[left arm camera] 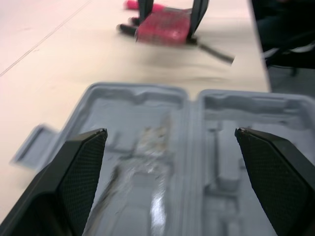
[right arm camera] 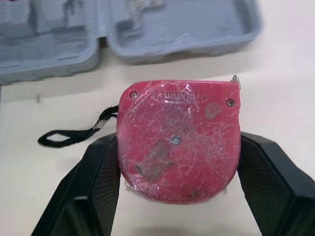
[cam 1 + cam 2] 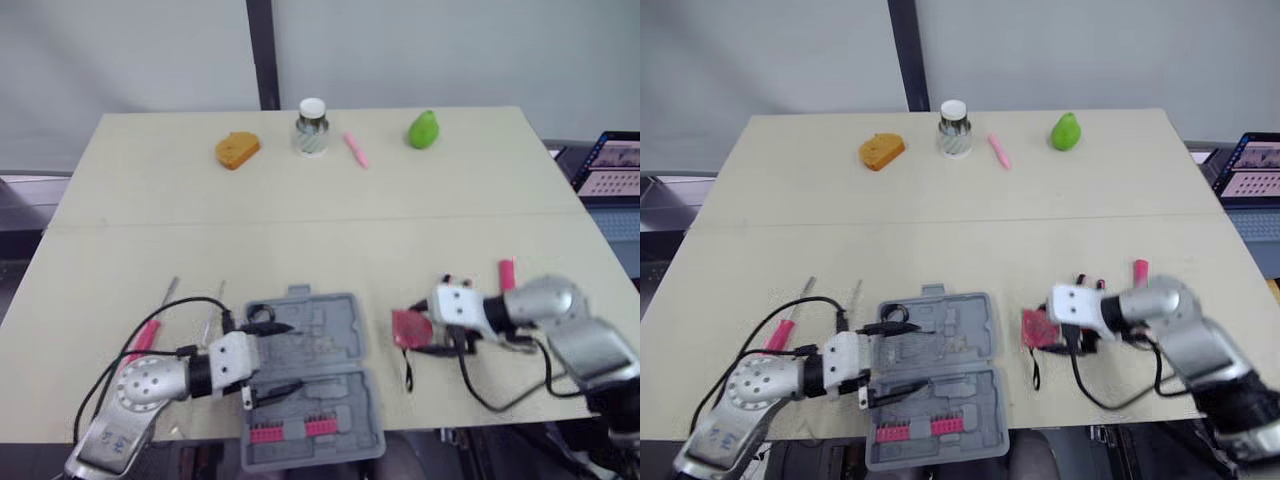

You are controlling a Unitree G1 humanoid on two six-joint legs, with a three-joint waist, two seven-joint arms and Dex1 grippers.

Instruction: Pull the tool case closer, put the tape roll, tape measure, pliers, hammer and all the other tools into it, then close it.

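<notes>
While pinching tape measure [image 2: 179, 140] in right gripper [image 2: 179, 167] just right of open tool case [image 3: 310, 380], holds left gripper [image 1: 170, 136] spread wide over case's left edge, past screwdrivers [image 3: 147, 333] left of case.

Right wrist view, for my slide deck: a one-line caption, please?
Right gripper grips the red tape measure beside the open grey tool case.

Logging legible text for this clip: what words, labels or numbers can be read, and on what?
Red tape measure: raised lettering on its face, too blurred to read.
Laptop screen: too small to read.
White-capped jar: any label is blurred.
Nothing else carries text.
</notes>
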